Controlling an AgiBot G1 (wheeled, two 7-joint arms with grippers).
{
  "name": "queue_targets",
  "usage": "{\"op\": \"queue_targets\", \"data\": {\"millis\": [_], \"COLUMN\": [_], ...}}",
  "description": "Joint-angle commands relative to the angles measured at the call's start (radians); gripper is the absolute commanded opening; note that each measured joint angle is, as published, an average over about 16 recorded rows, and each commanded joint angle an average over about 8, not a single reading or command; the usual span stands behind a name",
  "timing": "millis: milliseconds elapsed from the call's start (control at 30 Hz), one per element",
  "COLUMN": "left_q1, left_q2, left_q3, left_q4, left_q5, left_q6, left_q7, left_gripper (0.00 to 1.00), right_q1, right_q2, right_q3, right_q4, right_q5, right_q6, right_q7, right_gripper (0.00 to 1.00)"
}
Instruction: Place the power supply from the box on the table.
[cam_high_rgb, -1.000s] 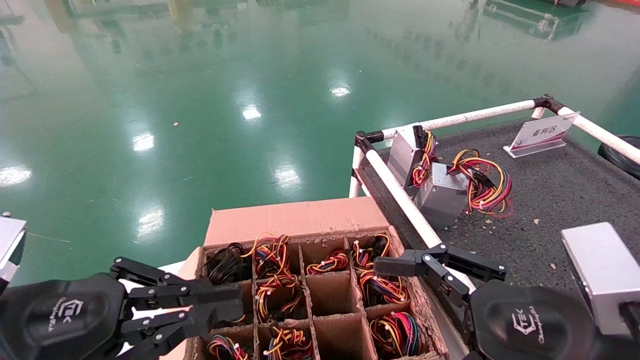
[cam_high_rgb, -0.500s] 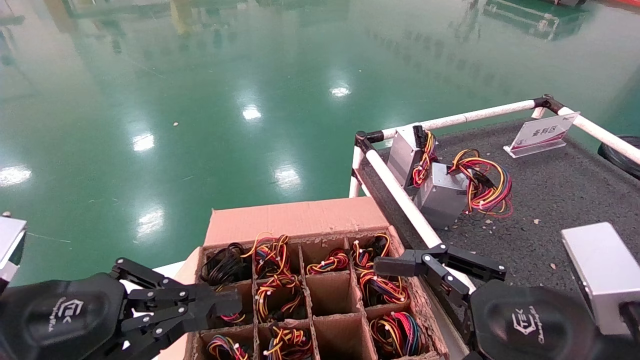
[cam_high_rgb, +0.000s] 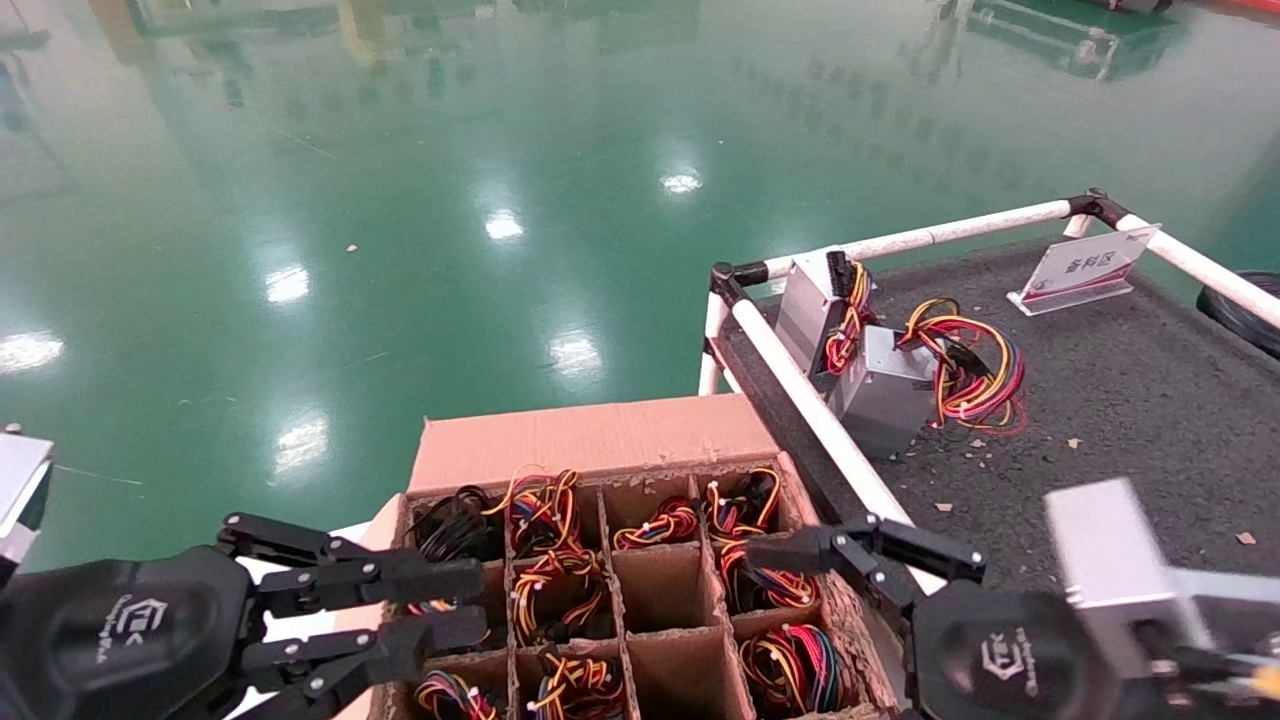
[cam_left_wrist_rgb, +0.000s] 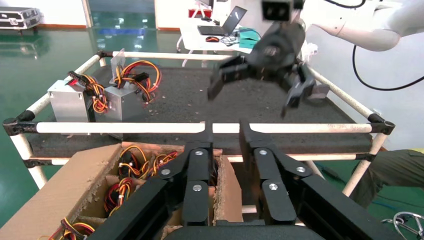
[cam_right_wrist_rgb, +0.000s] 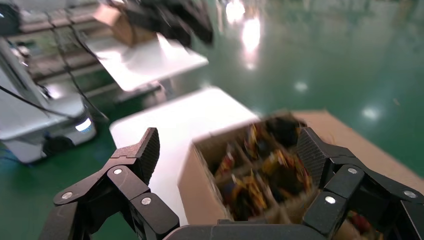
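Clearance over box (cam_high_rgb: 600, 440)
Wire bundles (cam_high_rgb: 545, 520) fill most cells; two middle cells open. White rail (cam_high_rgb: 810, 410) borders table (cam_high_rgb: 1120, 400).

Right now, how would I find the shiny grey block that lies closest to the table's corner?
Start at the table and its far left corner joint. Two grey metal units sit there; yours is the upright block against the white rails. Its lower neighbour has a big loose wire loop.
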Motion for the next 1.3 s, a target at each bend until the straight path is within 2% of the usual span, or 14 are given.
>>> {"op": "queue_targets", "data": {"millis": [33,300,433,667,933,1000,1200,1267,1300], "left_q1": [0.0,0.0,0.0,0.0,0.0,0.0,0.0,0.0,0.0], "left_q2": [0.0,0.0,0.0,0.0,0.0,0.0,0.0,0.0,0.0], "left_q3": [0.0,0.0,0.0,0.0,0.0,0.0,0.0,0.0,0.0], "left_q4": [0.0,0.0,0.0,0.0,0.0,0.0,0.0,0.0,0.0], "left_q5": [0.0,0.0,0.0,0.0,0.0,0.0,0.0,0.0,0.0], "left_q6": [0.0,0.0,0.0,0.0,0.0,0.0,0.0,0.0,0.0], "left_q7": [0.0,0.0,0.0,0.0,0.0,0.0,0.0,0.0,0.0], "left_gripper": [1.0,1.0,1.0,1.0,1.0,1.0,1.0,1.0,1.0], "right_q1": [-0.009,-0.046,-0.058,-0.053,-0.019,-0.01,0.017,0.026,0.03], "right_q2": [0.004,0.01,-0.007,-0.034,-0.074,-0.087,-0.122,-0.132,-0.137], "right_q3": [-0.007,-0.06,-0.089,-0.119,-0.142,-0.148,-0.161,-0.165,-0.167], "right_q4": [0.007,0.022,0.024,0.024,0.014,0.012,0.003,0.0,-0.002], "right_q5": [-0.027,-0.23,-0.322,-0.41,-0.464,-0.473,-0.498,-0.507,-0.512], "right_q6": [0.024,0.155,0.229,0.319,0.359,0.364,0.38,0.386,0.389], "right_q7": [0.006,-0.009,0.019,0.11,0.173,0.183,0.207,0.216,0.22], "right_gripper": [1.0,1.0,1.0,1.0,0.98,0.83,0.11,0.0,0.0]}}
